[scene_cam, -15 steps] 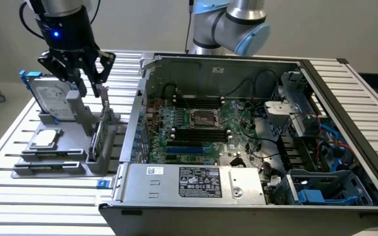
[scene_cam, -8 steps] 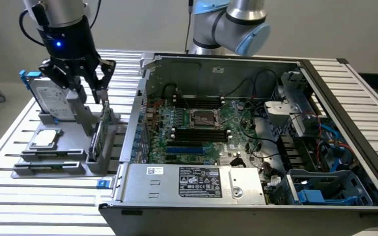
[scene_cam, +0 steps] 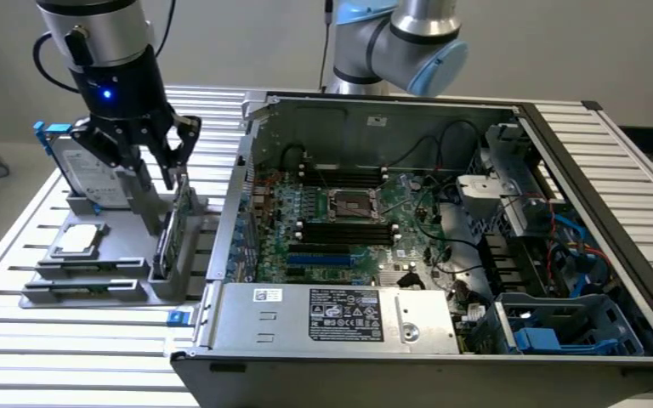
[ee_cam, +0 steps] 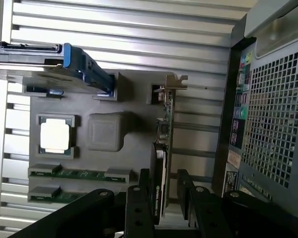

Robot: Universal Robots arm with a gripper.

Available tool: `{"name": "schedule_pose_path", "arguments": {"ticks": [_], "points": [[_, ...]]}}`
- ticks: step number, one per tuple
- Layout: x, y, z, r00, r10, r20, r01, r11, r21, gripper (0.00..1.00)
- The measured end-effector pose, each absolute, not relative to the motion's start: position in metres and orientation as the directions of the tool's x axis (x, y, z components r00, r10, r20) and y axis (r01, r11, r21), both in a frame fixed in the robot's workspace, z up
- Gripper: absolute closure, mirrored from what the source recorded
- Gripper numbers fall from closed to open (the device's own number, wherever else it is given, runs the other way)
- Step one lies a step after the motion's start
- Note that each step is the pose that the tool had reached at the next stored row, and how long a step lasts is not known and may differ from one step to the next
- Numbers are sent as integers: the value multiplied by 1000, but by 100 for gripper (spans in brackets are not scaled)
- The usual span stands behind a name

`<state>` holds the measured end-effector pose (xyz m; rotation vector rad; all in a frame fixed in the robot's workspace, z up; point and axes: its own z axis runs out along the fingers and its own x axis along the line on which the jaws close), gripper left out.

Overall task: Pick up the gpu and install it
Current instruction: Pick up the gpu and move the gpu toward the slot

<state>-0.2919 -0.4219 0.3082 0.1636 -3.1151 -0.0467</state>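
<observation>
The arm's claw (scene_cam: pixel 159 178) hangs low over a grey parts tray (scene_cam: pixel 122 248). Its two black fingers (ee_cam: pixel 140 203) are set narrowly apart and straddle one end of the gpu (ee_cam: pixel 165 124), which stands on edge in a tray slot directly beneath. In the wrist view a sliver of gap shows between the card and one finger, so the claw looks open around the card, not clamped on it. The card's silvery bracket (ee_cam: pixel 175 79) is at the end farthest from the claw.

Just beside the claw, on the side away from the computer, a hard drive in a blue frame (scene_cam: pixel 82 170) stands upright in the same tray. A little further off lie a processor (scene_cam: pixel 81 240) and two memory sticks (scene_cam: pixel 86 270). On the claw's other side, near but apart, sits the open computer case (scene_cam: pixel 599 144), with its motherboard (scene_cam: pixel 338 217) exposed and a grey power-supply box (scene_cam: pixel 338 314) along one edge.

The likely trouble starts with the grip. The fingers sit at one end of the card, so a lift could let the long free end sag or pivot. One finger faces the rounded black cooler, a surface that invites slipping. If the card binds in its slot, the tray may drag. The hard drive stands close enough to be clipped by the claw's outer finger.
</observation>
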Motion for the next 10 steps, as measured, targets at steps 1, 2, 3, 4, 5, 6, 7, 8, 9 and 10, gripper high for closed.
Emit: {"name": "schedule_pose_path", "arguments": {"ticks": [1, 2, 3, 4, 5, 6, 7, 8, 9, 10], "points": [[-292, -423, 306, -994, -110, 20, -109, 994, 31, 64], [-292, -423, 305, -993, -115, 21, -114, 993, 31, 64], [-292, -424, 303, -993, -119, 21, -119, 992, 32, 64], [-292, -425, 301, -992, -124, 21, -123, 992, 32, 64], [-292, -426, 299, -992, -127, 21, -126, 991, 32, 64], [-292, -426, 297, -991, -130, 21, -129, 991, 32, 64], [-292, -427, 296, -991, -133, 21, -132, 991, 32, 64], [-292, -427, 294, -991, -134, 21, -134, 990, 32, 64], [-293, -428, 292, -991, -136, 21, -135, 990, 32, 64], [-293, -428, 290, -990, -136, 21, -136, 990, 32, 64]]}}
